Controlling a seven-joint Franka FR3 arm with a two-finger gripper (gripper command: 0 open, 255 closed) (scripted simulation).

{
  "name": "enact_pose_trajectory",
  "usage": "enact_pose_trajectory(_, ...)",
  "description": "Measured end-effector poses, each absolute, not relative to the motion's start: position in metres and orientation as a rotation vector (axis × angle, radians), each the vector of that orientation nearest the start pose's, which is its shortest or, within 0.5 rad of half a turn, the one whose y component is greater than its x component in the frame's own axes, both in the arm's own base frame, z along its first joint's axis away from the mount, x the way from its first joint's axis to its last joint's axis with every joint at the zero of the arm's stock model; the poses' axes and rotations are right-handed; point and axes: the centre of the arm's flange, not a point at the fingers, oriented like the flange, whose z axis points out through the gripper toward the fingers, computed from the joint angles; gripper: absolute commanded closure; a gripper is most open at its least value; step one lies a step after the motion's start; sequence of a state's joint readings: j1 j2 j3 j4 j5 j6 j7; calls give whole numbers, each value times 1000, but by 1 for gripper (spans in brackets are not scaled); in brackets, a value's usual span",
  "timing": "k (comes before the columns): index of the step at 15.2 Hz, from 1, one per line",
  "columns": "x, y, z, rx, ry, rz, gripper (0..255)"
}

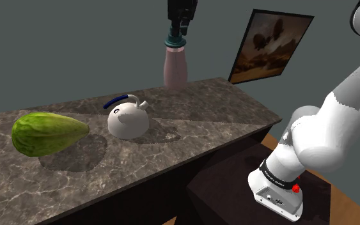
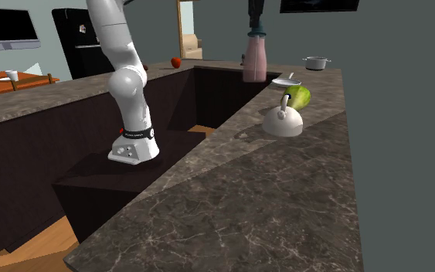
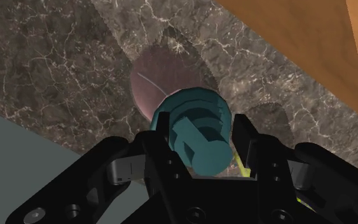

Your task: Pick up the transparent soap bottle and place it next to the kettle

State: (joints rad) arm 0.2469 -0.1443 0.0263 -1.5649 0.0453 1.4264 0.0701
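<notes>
The soap bottle (image 1: 176, 67) has a see-through pinkish body and a teal pump cap (image 3: 196, 124). It hangs upright over the far part of the dark marble counter (image 1: 197, 131), and its shadow falls on the stone below. My gripper (image 1: 180, 29) comes down from above, shut on the teal cap, with one black finger on each side of it (image 3: 199, 137). The white kettle (image 1: 127, 119) with a blue handle stands on the counter, apart from the bottle and toward the shoulder view's left. The second exterior view has the bottle (image 2: 255, 62) behind the kettle (image 2: 283, 122).
A large green melon-like fruit (image 1: 47, 133) lies beside the kettle at the shoulder view's left. A framed picture (image 1: 269, 46) leans on the wall to the right of the bottle. A small pan (image 2: 285, 81) and a pot (image 2: 314, 62) sit farther along the counter.
</notes>
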Motion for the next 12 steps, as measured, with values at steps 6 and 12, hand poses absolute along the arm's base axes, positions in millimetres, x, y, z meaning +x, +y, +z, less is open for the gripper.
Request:
enact_pose_trajectory(6,477,219,686,-3083,-324,1,255)
enact_pose_trajectory(12,482,301,683,-3083,-325,2,255)
